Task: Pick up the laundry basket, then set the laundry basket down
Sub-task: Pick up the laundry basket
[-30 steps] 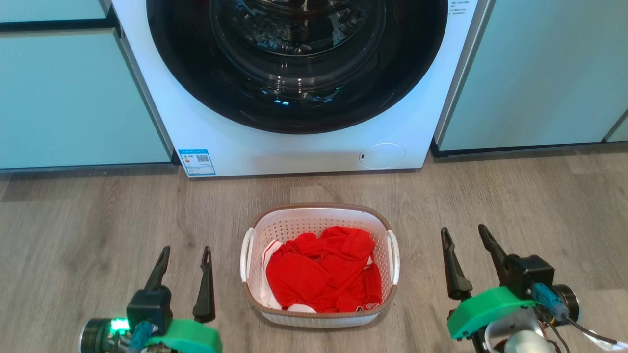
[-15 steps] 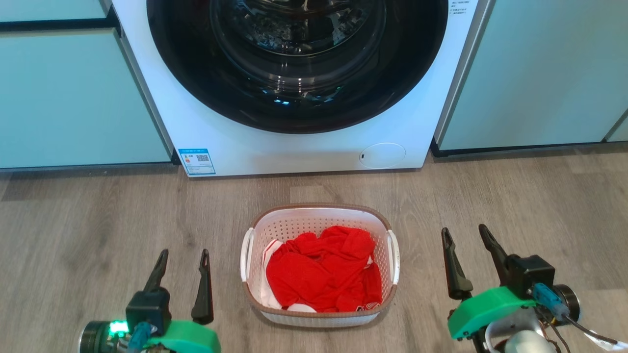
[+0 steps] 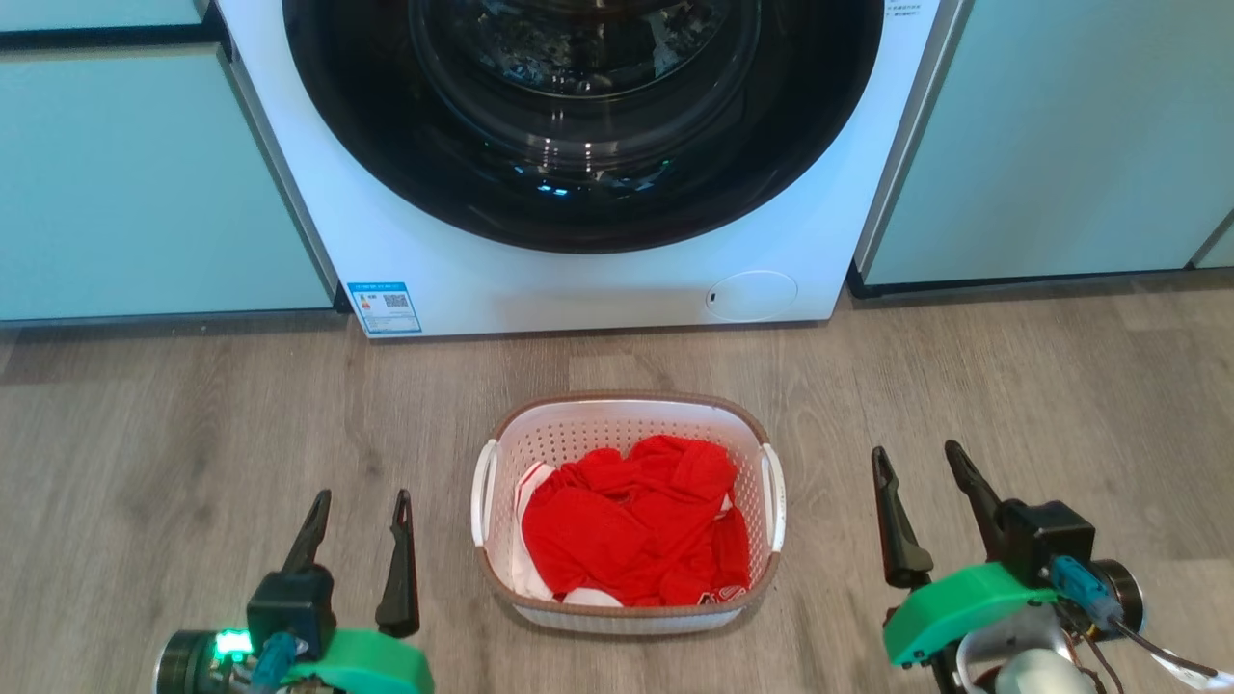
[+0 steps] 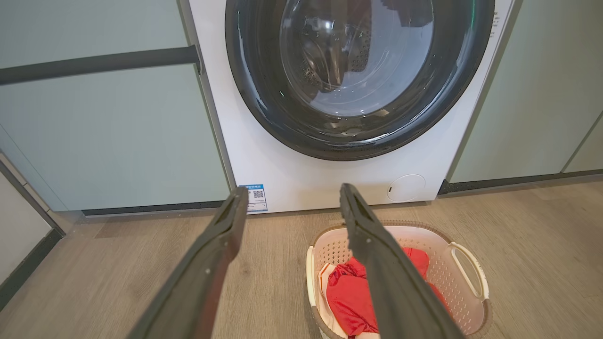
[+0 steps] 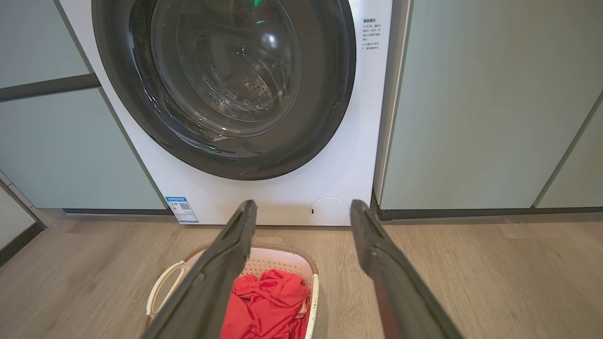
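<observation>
A white front-loading washing machine (image 3: 578, 289) is noted at the far side, set between pale green cabinet fronts (image 3: 145, 183), with grey wood-look floor (image 3: 193, 434) before it. The laundry basket (image 3: 625, 434) is found standing on the floor just in front of the machine, between the two grippers and touched by neither. It is loaded with crumpled red clothing (image 3: 627, 520), and a strip of white fabric (image 3: 533, 482) is seen along its left inner wall. The left gripper (image 3: 362, 495) and the right gripper (image 3: 915, 449) are recorded to its left and right, each with fingers spread and nothing held.
</observation>
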